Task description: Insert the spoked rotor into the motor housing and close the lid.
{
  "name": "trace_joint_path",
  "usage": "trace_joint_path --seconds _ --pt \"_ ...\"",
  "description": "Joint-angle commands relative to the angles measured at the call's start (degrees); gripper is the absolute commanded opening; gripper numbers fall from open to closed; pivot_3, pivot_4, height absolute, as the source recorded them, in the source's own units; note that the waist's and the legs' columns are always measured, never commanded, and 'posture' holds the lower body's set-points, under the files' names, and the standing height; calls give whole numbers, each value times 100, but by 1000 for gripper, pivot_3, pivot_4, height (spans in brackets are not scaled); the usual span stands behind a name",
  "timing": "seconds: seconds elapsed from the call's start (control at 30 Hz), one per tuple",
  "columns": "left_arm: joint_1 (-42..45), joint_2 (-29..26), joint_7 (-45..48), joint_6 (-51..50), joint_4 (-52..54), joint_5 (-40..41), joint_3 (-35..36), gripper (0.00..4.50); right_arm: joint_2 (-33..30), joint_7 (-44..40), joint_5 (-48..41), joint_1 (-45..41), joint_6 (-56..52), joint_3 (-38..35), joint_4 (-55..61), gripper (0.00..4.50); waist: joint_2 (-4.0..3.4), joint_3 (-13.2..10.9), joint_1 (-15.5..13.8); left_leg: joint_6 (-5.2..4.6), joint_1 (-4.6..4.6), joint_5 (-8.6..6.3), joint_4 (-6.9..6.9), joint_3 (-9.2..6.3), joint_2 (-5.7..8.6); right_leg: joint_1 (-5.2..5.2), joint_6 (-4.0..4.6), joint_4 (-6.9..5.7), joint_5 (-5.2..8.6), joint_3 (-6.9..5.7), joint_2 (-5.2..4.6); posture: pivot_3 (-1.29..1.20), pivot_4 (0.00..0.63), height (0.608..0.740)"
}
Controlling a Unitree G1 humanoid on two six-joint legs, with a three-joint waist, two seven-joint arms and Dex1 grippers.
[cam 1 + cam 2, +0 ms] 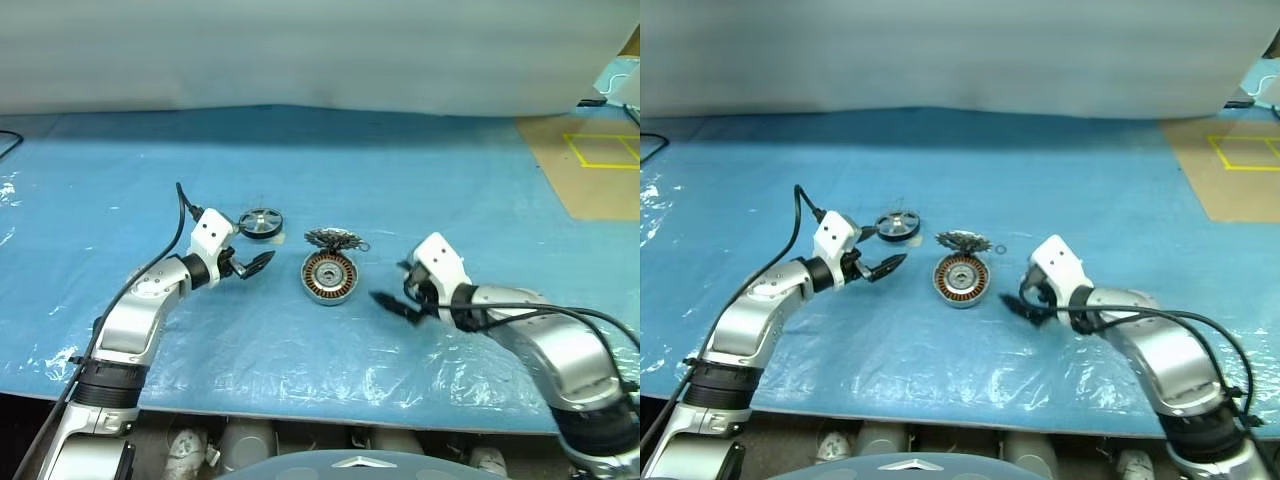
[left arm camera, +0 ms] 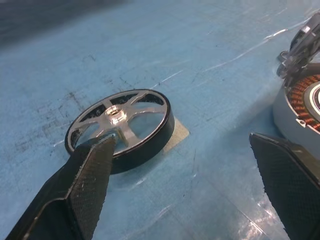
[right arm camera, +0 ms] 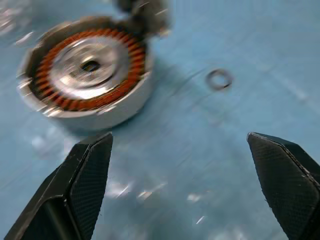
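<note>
In the head views, the small silver-and-dark spoked rotor [image 1: 261,222] lies flat on the blue plastic-covered surface [image 1: 330,160], just beyond the left hand [image 1: 251,262], whose fingers are spread wide and empty. The round silver motor housing [image 1: 329,277] with copper windings sits between both hands, its toothed lid [image 1: 333,239] standing up at the far rim. The right hand [image 1: 398,302] is wide apart, empty. In the left wrist view, the rotor lies beside one fingertip [image 2: 95,165]. In the right wrist view, a small metal ring [image 3: 219,79] lies near the housing.

Both arms are shiny silver metal, round and smooth like pipes, with black rings at the joints. Each wrist has a white, boxy block. The left hand [image 1: 252,266] and the right hand [image 1: 395,306] each have two black fingers [image 2: 85,185] that are flat, pointed and covered in tiny bumps. Thin black cables loop along both arms.
</note>
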State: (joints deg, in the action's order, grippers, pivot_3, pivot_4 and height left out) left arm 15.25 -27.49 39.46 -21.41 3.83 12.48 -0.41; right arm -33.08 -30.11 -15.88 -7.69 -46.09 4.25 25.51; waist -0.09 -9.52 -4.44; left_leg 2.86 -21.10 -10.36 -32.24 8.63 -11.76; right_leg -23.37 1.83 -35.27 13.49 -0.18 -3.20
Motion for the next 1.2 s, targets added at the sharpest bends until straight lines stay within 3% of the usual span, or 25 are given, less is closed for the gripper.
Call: trace_joint_path --seconds 0.03,0.33,0.63,0.77,0.87,1.13,1.2 --pt "61 13 -52 368 -31 6 149 4500 370 290 479 -45 1479 -54 -1222 4471 0 0 28 0 -1 0 0 0 1 2 7 0 -4 1 0 0 150 740" --pt "-30 -12 -3 381 122 110 197 4500 1458 408 531 -861 2372 -25 -2990 4471 0 0 100 -1 -17 0 8 -2 -2 -10 35 6 -15 -9 5 0 150 740" --pt "-156 -7 -32 389 241 160 219 4500 1611 157 746 -1009 2406 287 -3200 4471 0 0 91 -1 -11 0 5 -1 -3 -2 36 6 -15 -9 4 0 150 740" --pt "-88 20 -48 470 103 111 166 4500 1586 498 1279 -1184 2576 458 -3783 4471 2 1 117 -2 -5 0 4 -1 -4 3 36 5 -16 -9 4 0 150 740" --pt "-14 43 -101 603 -80 15 140 4500 1584 626 1480 -1327 2685 510 -4121 3854 2 1 138 -2 6 0 2 -1 -2 14 36 4 -16 -8 2 0 150 740" --pt "-22 11 -102 835 -331 0 197 4500 1489 609 1432 -1284 2405 387 -3963 1024 5 3 123 -2 6 0 3 -1 -1 19 36 6 -16 -8 0 0 150 740" --pt "-29 -8 -123 873 -372 -14 216 4500 1383 597 1394 -1102 2258 310 -3694 589 5 3 94 -2 3 0 5 -2 -2 18 36 11 -16 -9 0 0 150 740"
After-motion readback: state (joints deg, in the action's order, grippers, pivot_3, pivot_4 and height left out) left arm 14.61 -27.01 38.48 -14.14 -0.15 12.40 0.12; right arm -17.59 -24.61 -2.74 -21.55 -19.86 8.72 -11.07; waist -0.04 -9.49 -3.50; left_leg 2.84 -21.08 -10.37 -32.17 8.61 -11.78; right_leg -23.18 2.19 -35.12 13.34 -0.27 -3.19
